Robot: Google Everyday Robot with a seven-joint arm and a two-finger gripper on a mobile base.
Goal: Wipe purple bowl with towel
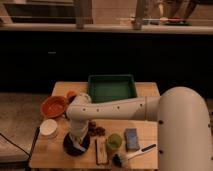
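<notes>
On the wooden table point(60, 155), left to right: an orange bowl point(53, 106), a white cup point(48, 128), the dark purple bowl point(76, 145) near the front edge, a green tray point(111, 88), a blue sponge point(131, 138). The gripper point(75, 141) hangs over the purple bowl, seemingly touching it; I cannot tell its grasp, as the arm hides the bowl's middle.

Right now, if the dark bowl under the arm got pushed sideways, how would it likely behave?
The dark bowl looks round and low, so it would probably slide on the wooden table rather than tip. It sits close to the front edge, so a forward shove might send it off. The gripper is down over it, which may help pin it in place.
</notes>
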